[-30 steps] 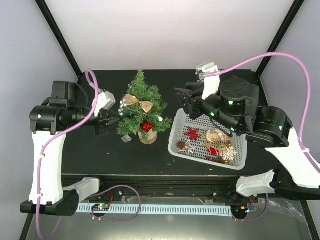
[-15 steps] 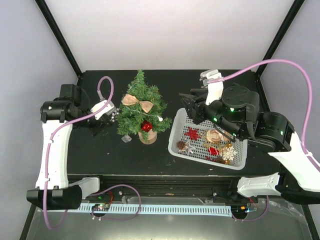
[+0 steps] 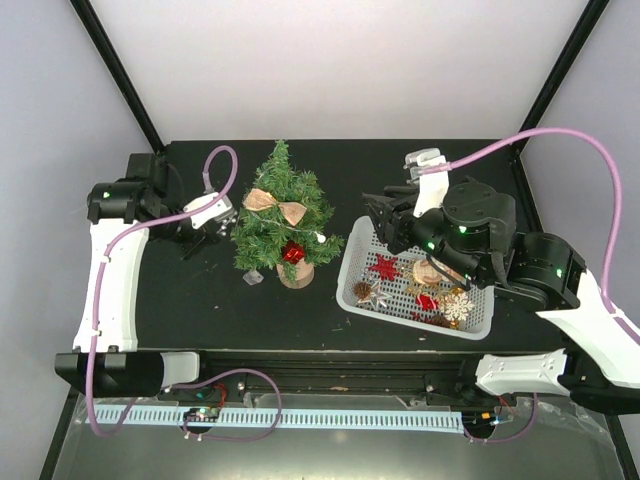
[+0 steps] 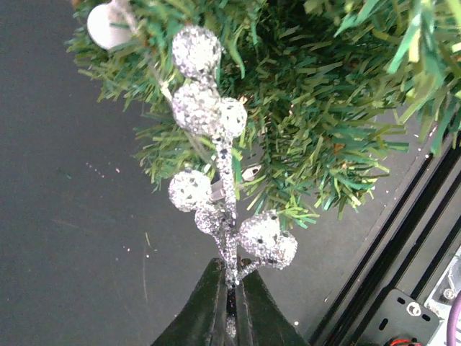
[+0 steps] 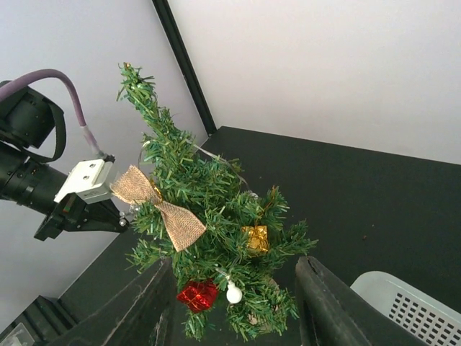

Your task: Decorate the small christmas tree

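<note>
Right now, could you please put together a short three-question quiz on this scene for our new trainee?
1. True or false: the left gripper is shut on a silver glitter berry sprig.
2. Which of these is on the small christmas tree? A) a burlap bow B) a blue star C) a candy cane
3. Short answer: what holds the loose ornaments near the open right gripper?

Key: 1 true, as its fingers pinch the stem. 2 A. 3 the white basket.
</note>
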Controlling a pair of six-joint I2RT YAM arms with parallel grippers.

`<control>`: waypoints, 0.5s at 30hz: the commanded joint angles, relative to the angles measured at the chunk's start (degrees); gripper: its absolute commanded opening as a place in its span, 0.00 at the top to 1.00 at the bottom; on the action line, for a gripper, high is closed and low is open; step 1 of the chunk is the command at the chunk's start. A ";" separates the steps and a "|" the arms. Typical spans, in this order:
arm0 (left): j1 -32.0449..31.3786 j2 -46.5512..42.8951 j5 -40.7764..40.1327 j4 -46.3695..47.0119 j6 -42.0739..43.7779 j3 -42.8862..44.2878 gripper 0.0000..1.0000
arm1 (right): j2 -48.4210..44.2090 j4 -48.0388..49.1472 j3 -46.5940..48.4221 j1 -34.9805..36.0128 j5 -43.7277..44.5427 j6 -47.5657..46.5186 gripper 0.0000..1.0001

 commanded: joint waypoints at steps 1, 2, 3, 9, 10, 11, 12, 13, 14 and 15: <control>-2.17 2.48 -0.54 -1.85 2.18 1.85 0.98 | -0.90 2.17 -0.62 0.04 1.32 1.35 0.54; -2.72 2.91 -0.51 -1.88 2.13 1.63 0.98 | -0.90 2.28 -0.62 0.06 1.24 1.36 0.54; -3.35 3.33 -0.52 -1.94 1.96 1.47 0.98 | -0.86 2.24 -0.62 0.08 1.22 1.48 0.54; -5.75 4.92 -0.14 -1.86 0.39 1.08 0.98 | -1.43 1.79 -1.17 0.02 1.82 1.59 0.54; -5.99 5.12 -0.02 -1.90 0.16 0.97 0.98 | -1.61 1.77 -1.39 0.01 1.99 1.61 0.54; -6.22 5.33 0.10 -1.84 0.01 1.02 0.98 | -1.83 1.80 -1.72 0.04 2.07 1.70 0.54; -6.53 5.56 0.20 -1.85 -0.16 1.03 0.98 | -2.00 1.86 -2.02 0.06 2.15 1.77 0.54; -6.91 5.76 0.14 -1.86 -0.37 1.09 0.98 | -2.20 1.90 -2.35 0.06 2.20 1.92 0.54; -7.21 5.92 0.18 -1.87 -0.59 1.23 0.98 | -2.34 1.99 -2.52 0.08 2.20 1.98 0.54; -7.59 6.01 0.16 -1.81 -0.79 1.41 0.98 | -2.40 2.00 -2.75 0.09 2.16 2.01 0.54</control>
